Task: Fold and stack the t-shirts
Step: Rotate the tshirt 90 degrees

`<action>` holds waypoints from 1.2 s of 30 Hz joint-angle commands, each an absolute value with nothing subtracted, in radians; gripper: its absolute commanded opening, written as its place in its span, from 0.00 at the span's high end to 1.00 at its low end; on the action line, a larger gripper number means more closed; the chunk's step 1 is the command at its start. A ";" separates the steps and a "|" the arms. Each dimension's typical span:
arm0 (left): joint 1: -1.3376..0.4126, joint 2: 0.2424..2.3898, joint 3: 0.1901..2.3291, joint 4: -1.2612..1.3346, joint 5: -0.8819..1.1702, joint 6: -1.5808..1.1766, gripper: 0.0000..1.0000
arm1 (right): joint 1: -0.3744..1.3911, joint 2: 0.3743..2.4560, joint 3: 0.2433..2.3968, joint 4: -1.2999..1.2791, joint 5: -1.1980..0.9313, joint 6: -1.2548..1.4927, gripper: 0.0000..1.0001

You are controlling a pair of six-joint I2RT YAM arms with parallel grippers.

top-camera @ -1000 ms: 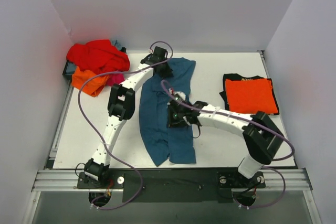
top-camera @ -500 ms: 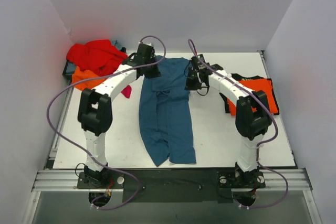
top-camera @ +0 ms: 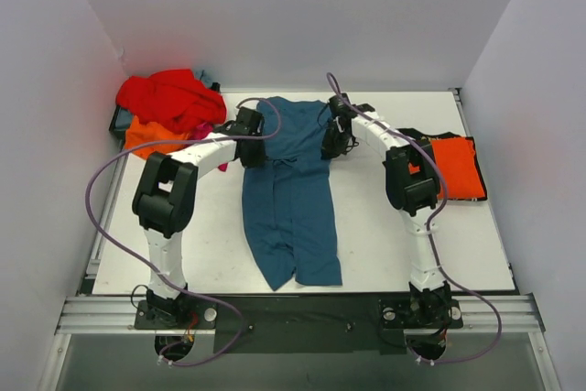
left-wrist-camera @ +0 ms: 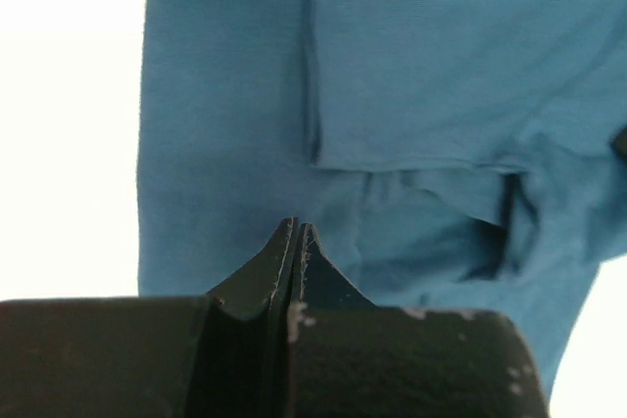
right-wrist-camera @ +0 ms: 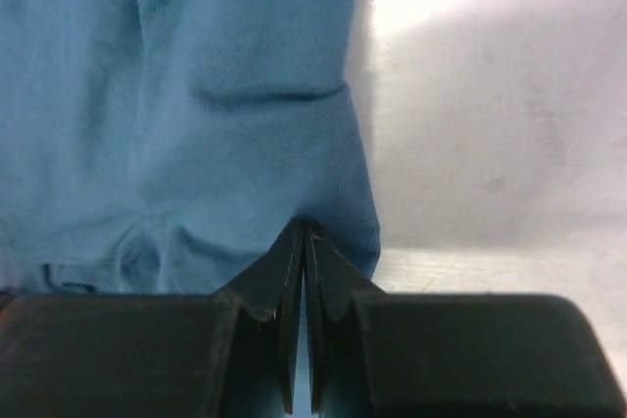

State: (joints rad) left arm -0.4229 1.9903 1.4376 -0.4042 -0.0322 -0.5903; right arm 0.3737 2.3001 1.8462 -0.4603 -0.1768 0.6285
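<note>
Where the near edge runs: teal t-shirt [top-camera: 291,199] is laid flat, stretched toward the far edge;
Left gripper [left-wrist-camera: 295,227]: jaws pressed together over its left side; pinch cannot be told;
Right gripper [right-wrist-camera: 303,230]: fabric nipped at its right side;
Right edge: folded orange t-shirt [top-camera: 456,167];
Far-left corner: red t-shirt [top-camera: 169,98] heaped.
</note>
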 commanded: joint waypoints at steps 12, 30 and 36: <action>-0.371 2.295 1.710 -0.449 -0.026 -0.606 1.00 | 0.246 2.558 2.200 -0.687 -0.236 0.684 1.00; -0.433 2.060 1.551 -0.353 -0.073 -0.597 1.00 | 0.222 2.390 2.153 -0.677 -0.269 0.548 0.73; -0.459 1.830 1.422 -0.377 -0.181 -0.563 0.64 | 0.311 2.018 1.645 -0.491 -0.183 0.546 0.66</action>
State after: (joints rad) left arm -0.4446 2.0289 1.4811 -0.3588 -0.0872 -0.5976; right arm 0.2462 2.2593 1.8664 -0.5705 -0.2710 0.5735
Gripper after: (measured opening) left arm 0.309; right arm 0.325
